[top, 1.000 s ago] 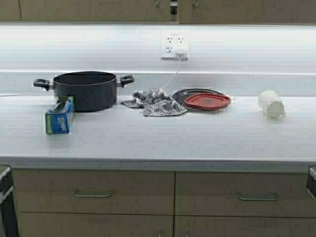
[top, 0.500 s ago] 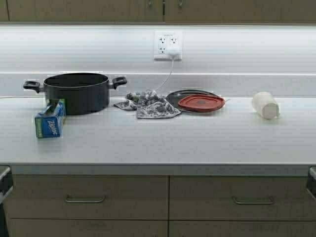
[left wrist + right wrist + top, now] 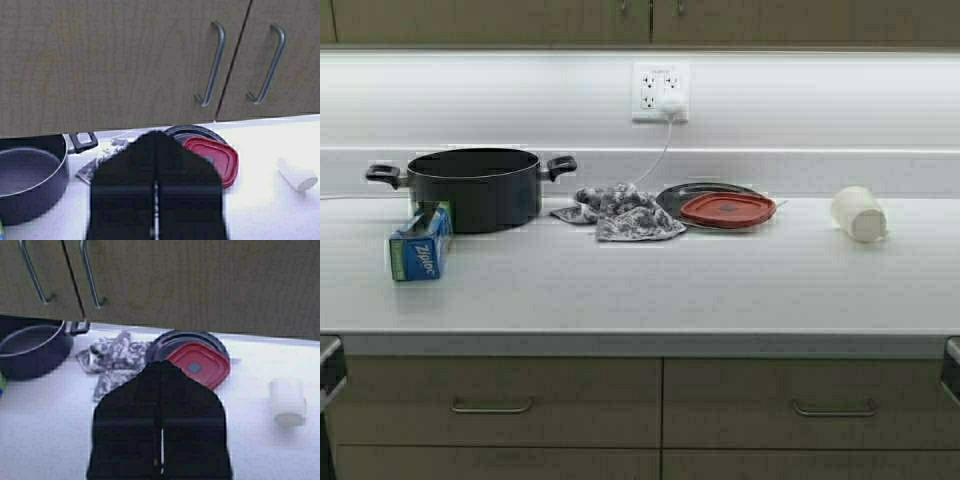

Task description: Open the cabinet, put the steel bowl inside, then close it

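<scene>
Both tools, the left tool (image 3: 155, 192) and right tool (image 3: 161, 440), were held pressed together, empty, toward the cabinet (image 3: 125, 60) at twelve o'clock, doors unopened. No steel bowl was seen on the bench (image 3: 640, 285).

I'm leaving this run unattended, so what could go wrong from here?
No steel bowl shows in any view, so the black pot could be grabbed instead. The cabinet is closed, and its two handles sit close together at the door seam. The left gripper, shut at this moment, might hook the wrong one or both.
</scene>
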You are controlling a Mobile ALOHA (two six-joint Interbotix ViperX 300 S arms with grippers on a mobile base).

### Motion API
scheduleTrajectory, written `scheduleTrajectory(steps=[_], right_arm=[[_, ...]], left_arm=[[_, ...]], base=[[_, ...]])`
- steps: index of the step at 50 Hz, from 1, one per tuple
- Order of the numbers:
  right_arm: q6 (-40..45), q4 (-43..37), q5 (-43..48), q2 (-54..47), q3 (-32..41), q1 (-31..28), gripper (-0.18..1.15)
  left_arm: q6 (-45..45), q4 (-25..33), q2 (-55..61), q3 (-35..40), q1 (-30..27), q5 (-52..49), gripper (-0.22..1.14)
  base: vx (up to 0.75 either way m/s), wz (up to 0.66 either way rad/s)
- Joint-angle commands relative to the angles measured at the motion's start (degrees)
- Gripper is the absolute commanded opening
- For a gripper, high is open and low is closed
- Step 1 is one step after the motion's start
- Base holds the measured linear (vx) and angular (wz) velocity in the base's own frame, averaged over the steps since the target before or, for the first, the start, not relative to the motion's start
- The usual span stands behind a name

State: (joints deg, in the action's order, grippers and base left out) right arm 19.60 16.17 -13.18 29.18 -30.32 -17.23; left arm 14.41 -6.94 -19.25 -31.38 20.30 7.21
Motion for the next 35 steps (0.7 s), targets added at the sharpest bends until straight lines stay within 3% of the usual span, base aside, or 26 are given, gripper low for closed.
scheduleTrajectory(steps=[1, 35], right_arm=[[-0.1, 0.1, 0.3, 0.0, 0.7, -0.1, 0.07], [-0.1, 0.1, 0.3, 0.2, 0.6, -0.1, 0.07]], left_arm=[[-0.1, 0.1, -0.3, 0.6, 0.2, 0.5, 0.04], [-0.1, 0.1, -0.6, 0.4, 0.2, 0.5, 0.04]], base=[[0.00, 0.00], [0.00, 0.00]])
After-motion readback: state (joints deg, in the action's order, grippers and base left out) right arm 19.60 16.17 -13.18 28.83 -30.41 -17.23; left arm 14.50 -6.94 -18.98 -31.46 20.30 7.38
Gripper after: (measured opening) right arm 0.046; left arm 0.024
